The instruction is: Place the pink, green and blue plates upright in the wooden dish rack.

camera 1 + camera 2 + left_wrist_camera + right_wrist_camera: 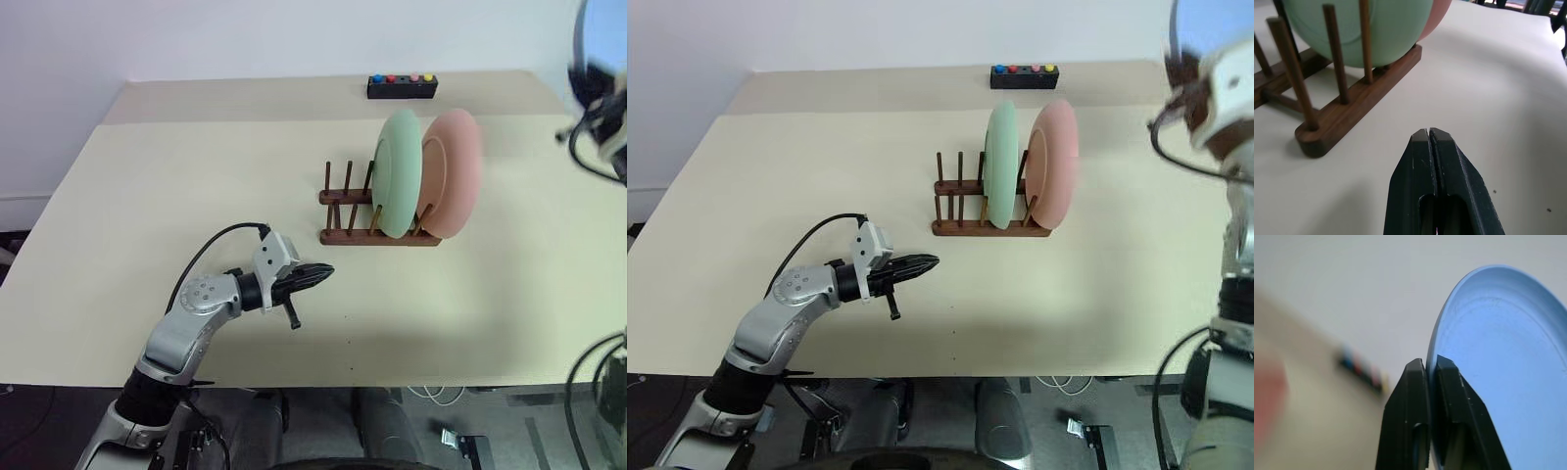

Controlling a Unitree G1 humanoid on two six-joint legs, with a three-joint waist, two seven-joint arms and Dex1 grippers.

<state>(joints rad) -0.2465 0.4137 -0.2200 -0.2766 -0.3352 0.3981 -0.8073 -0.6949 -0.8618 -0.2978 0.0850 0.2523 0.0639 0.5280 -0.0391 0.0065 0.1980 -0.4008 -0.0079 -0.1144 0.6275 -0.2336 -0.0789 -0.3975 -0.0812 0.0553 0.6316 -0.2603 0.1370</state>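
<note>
Cream table (196, 176) | right claw (1431, 364) pinching blue plate (1503, 367) rim | left claw (1429, 133) pressed together

Your left gripper (921, 262) hovers closed over the tabletop (774, 176), short of the wooden dish rack (965, 226). Green plate (1000, 164) and pink plate (1054, 162) stand upright there; the blue plate (1205, 24) is raised at your right.

**Arm and gripper status**

The left arm is extended low over the table, its wrist held roughly level. The left gripper (321, 271) is pointed forward and to the right, its two black fingers pressed together with nothing between them. The right arm is raised high at the right edge. The right gripper (1431, 366) is clamped on the blue plate (1508, 367), one finger on each face of the rim.
</note>
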